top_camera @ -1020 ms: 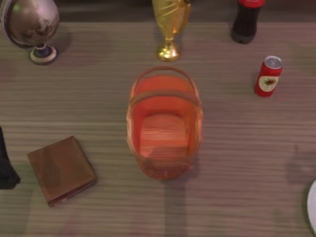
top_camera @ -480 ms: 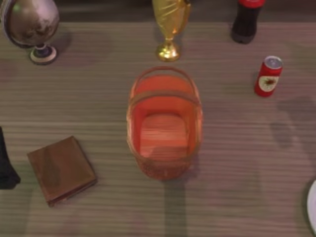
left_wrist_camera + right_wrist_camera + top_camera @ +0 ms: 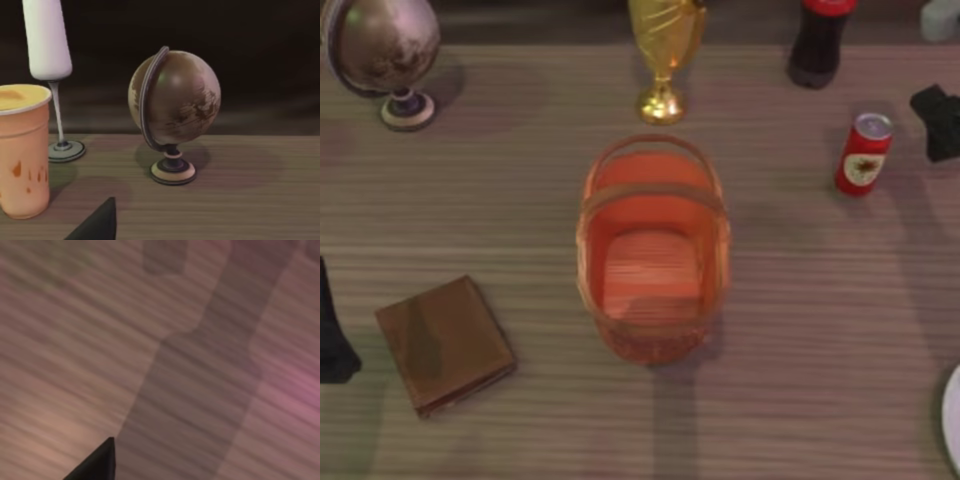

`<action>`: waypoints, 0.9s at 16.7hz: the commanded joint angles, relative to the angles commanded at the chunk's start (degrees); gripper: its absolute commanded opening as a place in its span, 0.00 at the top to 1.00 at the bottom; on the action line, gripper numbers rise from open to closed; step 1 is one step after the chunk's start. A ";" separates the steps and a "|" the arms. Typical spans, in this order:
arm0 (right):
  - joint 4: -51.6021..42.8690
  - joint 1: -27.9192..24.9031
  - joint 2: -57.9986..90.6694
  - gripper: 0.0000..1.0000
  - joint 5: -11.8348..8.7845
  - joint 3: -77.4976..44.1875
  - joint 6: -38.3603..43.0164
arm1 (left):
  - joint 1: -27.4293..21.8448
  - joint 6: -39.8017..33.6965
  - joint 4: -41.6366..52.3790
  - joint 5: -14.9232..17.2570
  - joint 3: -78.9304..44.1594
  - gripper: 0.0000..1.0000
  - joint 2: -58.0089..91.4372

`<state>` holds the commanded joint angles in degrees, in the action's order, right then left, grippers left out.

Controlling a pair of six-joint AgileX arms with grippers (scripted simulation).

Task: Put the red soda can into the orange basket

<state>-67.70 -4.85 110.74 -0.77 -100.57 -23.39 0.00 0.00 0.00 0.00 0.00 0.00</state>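
Right gripper [image 3: 940, 120] hovers at the table's two o'clock edge, just beside the one red soda can [image 3: 863, 153], likely lining up a side approach; whether its fingers are spread I cannot tell. One orange basket [image 3: 653, 345] waits at centre. Left gripper [image 3: 332, 335] sits parked at nine o'clock.

The top view's edge cuts off the right gripper [image 3: 942, 120], cola bottle [image 3: 817, 45] and globe [image 3: 382, 45].

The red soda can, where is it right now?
In the top view, the red soda can stands upright on the table's right side, below the cola bottle, well right of the orange basket.
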 joint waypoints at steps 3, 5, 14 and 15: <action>-6.98 -1.23 14.52 0.00 -0.66 -16.41 -3.91 | 0.00 0.00 0.00 0.00 0.00 0.00 0.00; -10.50 -1.95 22.71 0.00 -1.08 -26.29 -6.18 | 0.00 0.00 0.00 0.00 0.00 0.00 0.00; -15.65 -3.40 38.63 0.00 -2.00 -46.90 -10.80 | 0.00 0.00 0.00 0.00 0.00 0.00 0.00; -15.65 -3.40 38.63 0.00 -2.00 -46.90 -10.80 | 0.00 0.00 0.00 0.00 0.00 0.00 0.00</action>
<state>-83.35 -8.25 149.37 -2.78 -147.47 -34.19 0.00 0.00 0.00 0.00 0.00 0.00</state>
